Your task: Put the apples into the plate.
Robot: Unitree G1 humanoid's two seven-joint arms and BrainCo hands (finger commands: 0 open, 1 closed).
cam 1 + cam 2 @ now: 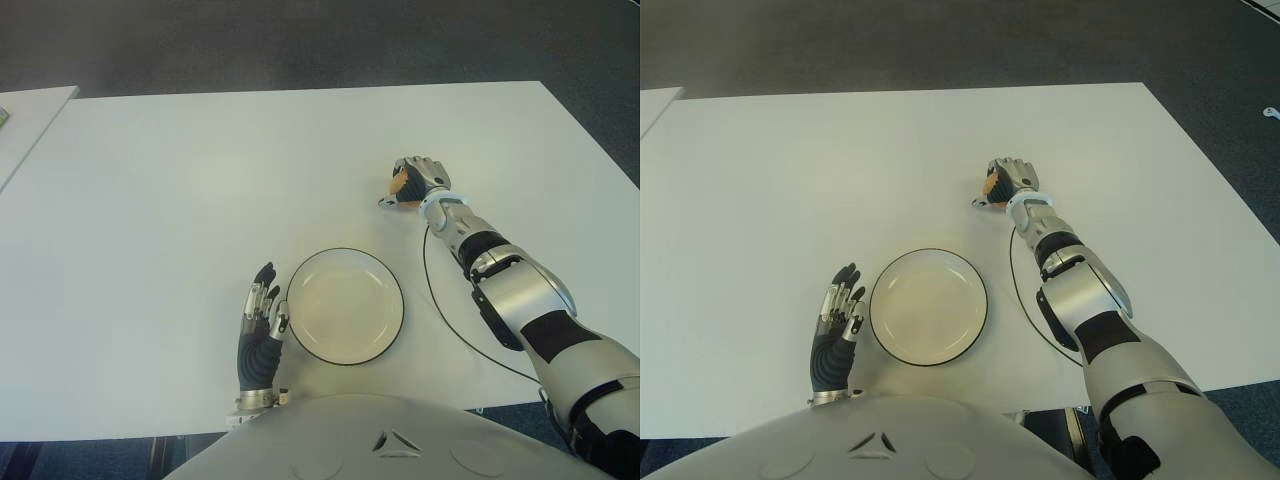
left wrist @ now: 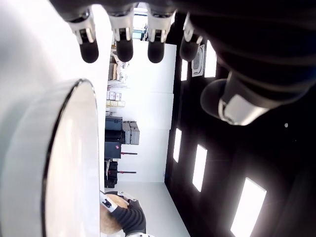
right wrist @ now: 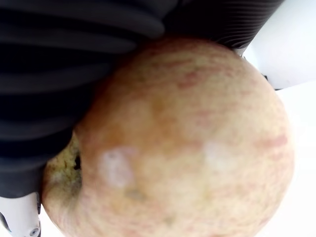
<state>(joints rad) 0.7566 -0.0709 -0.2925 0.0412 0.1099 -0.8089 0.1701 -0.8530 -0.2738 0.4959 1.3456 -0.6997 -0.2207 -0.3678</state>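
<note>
A yellow-red apple [image 3: 182, 143] fills the right wrist view, pressed against the dark palm. My right hand [image 1: 418, 182] is curled over this apple [image 1: 399, 183] on the white table [image 1: 180, 190], beyond and to the right of the plate. The white plate [image 1: 345, 305] with a thin black rim lies near the table's front edge and holds nothing. My left hand [image 1: 262, 325] shows just left of the plate [image 2: 54, 163], fingers straight and holding nothing.
A thin black cable [image 1: 445, 320] loops on the table right of the plate, along my right forearm. Another white table edge [image 1: 30, 115] shows at the far left. Dark floor lies beyond the table.
</note>
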